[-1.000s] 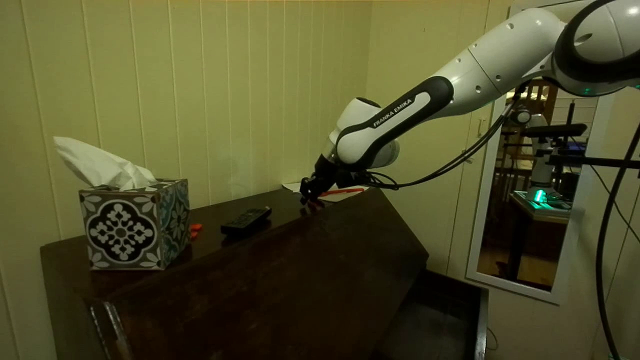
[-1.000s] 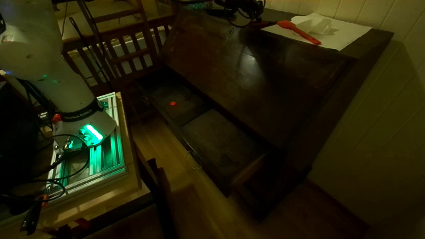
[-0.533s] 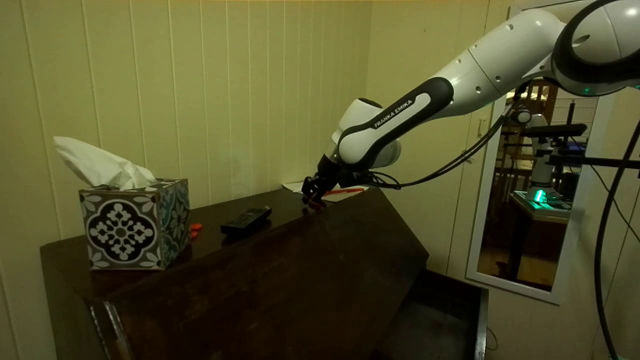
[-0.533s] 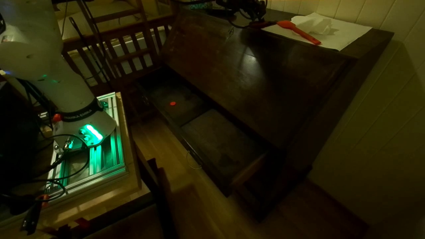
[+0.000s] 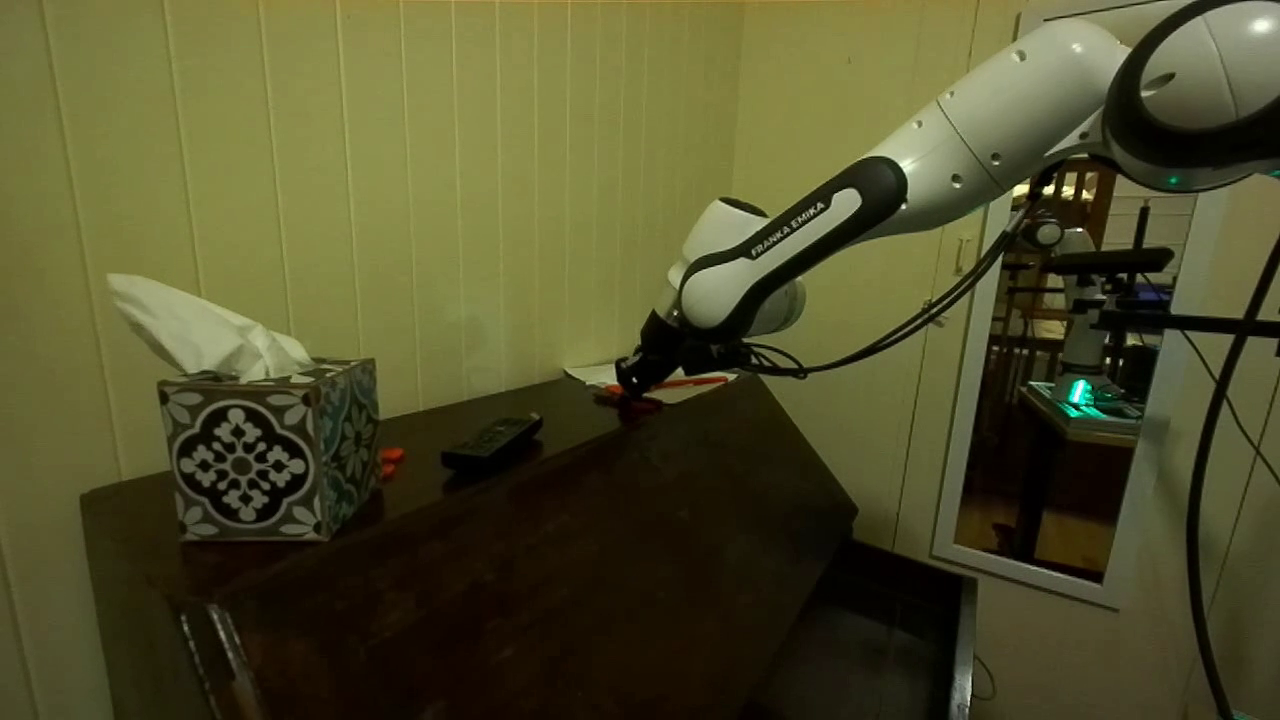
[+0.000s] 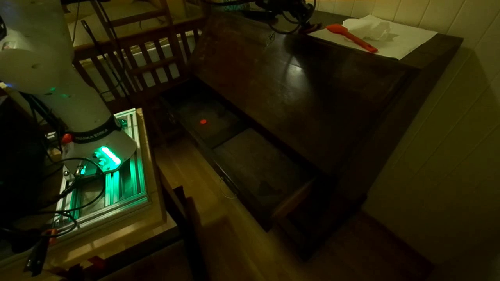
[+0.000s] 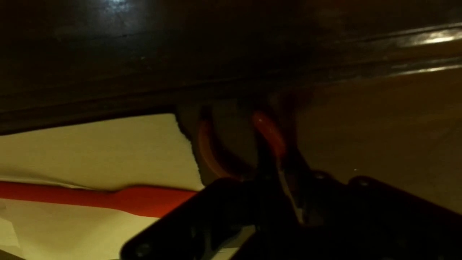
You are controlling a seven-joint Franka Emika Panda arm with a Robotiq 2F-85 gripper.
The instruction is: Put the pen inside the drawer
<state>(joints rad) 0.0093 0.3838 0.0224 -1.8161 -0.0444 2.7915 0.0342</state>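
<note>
The desk (image 5: 540, 560) is very dark brown wood with a dull gloss, its front a broad sloping panel under a narrow flat top. Below the slope the drawer (image 6: 261, 164), of matching wood, stands pulled out in both exterior views: shallow, wide, with a thin ring pull (image 6: 224, 194) and a flat red disc (image 6: 203, 121) lying inside. On the top sit a cube-shaped tissue box (image 5: 243, 460) in floral tile print, a soft white tissue (image 5: 200, 325) peaking from it, small orange bits (image 5: 391, 458) beside it, and a slim black remote (image 5: 493, 442). Farther along, white paper (image 6: 410, 41), one edge ragged in the wrist view, bears a crumpled wad (image 6: 369, 30) and a smooth red utensil (image 6: 355, 38) that broadens at one end. The arm (image 5: 960, 140), glossy white with black bands, slants down from the upper right in an exterior view, wrist bent, and tips the gripper (image 7: 279, 153) downward at the desk top just beside the paper. Its fingers sit close together, pinching a red piece (image 7: 269, 130) between their tips; a curved red strip (image 7: 208, 148) lies just beside, and whether the two join is hidden in shadow. I cannot tell whether the red piece is the pen.
</note>
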